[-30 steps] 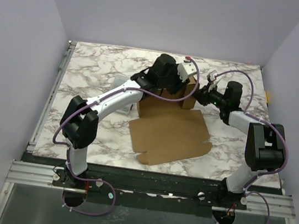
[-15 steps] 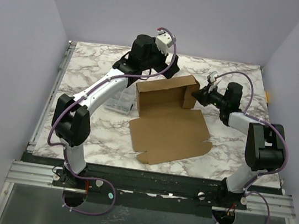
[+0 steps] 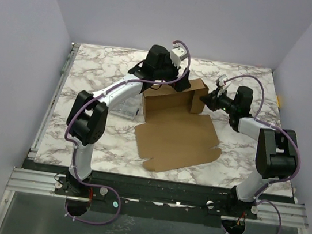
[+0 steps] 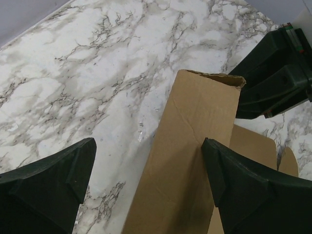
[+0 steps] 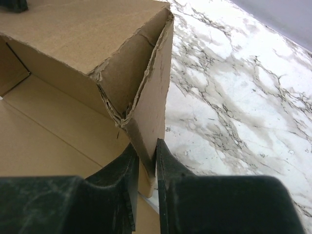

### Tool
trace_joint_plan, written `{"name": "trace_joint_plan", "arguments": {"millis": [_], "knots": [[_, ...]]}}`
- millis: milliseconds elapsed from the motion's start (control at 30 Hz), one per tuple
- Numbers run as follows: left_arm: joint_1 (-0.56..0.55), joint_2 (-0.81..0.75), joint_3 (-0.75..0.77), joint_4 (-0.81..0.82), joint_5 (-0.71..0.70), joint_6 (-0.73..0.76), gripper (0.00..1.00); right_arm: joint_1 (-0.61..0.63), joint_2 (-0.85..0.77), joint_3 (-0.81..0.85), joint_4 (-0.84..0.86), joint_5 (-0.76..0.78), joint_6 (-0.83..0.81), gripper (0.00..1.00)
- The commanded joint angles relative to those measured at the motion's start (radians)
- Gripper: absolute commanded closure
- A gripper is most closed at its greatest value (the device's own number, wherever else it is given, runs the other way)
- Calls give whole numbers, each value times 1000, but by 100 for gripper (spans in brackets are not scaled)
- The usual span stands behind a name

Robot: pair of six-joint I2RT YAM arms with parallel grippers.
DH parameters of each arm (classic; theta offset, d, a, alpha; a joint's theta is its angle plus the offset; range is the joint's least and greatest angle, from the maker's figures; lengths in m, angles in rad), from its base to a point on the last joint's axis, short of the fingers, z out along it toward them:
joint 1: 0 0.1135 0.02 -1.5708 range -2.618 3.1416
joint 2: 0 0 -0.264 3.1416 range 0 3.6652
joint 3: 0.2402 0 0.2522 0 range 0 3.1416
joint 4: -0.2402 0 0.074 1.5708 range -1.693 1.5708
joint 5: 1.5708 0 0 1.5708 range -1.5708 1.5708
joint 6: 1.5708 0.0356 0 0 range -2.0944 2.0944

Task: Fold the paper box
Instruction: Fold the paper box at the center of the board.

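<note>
The paper box [image 3: 177, 134] is a brown cardboard sheet lying flat at the front, with its rear wall [image 4: 190, 161] folded upright. My left gripper [image 3: 175, 85] hovers over the top of that wall, open. In the left wrist view the wall stands between the wide-apart fingers, close to the right one, and the left gripper [image 4: 147, 146] holds nothing. My right gripper [image 3: 206, 99] is at the wall's right end. There, in the right wrist view, the right gripper [image 5: 147, 152] is shut on the box's upright end flap [image 5: 151, 105], pinching its edge.
A small clear plastic case [image 3: 125, 107] sits left of the box, partly behind the left arm. The marble table [image 3: 92, 73] extends to lavender walls at the back and both sides. The box's flat panel reaches toward the near edge.
The left gripper opened and let go of the rear wall, swung up toward the back left, then came back over the wall's top. The right gripper kept its pinch on the end flap.
</note>
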Motion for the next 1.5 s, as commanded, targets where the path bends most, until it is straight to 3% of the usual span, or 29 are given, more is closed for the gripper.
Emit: {"name": "trace_joint_plan", "arguments": {"millis": [0,367,933,1167,1467], "knots": [[-3,4,-9,17,84,17,2,8,2,13,55,-20,0,82],[-3,39,-3,21,76,-100,18,9,40,-40,266,-80,-44,78],[-50,55,-5,23,-12,-202,19,10,88,-17,352,-75,-14,71],[-52,54,-1,37,-43,-287,19,17,124,1,377,-73,-21,61],[-5,114,41,36,-31,-348,19,19,206,2,571,-163,-47,53]]}}
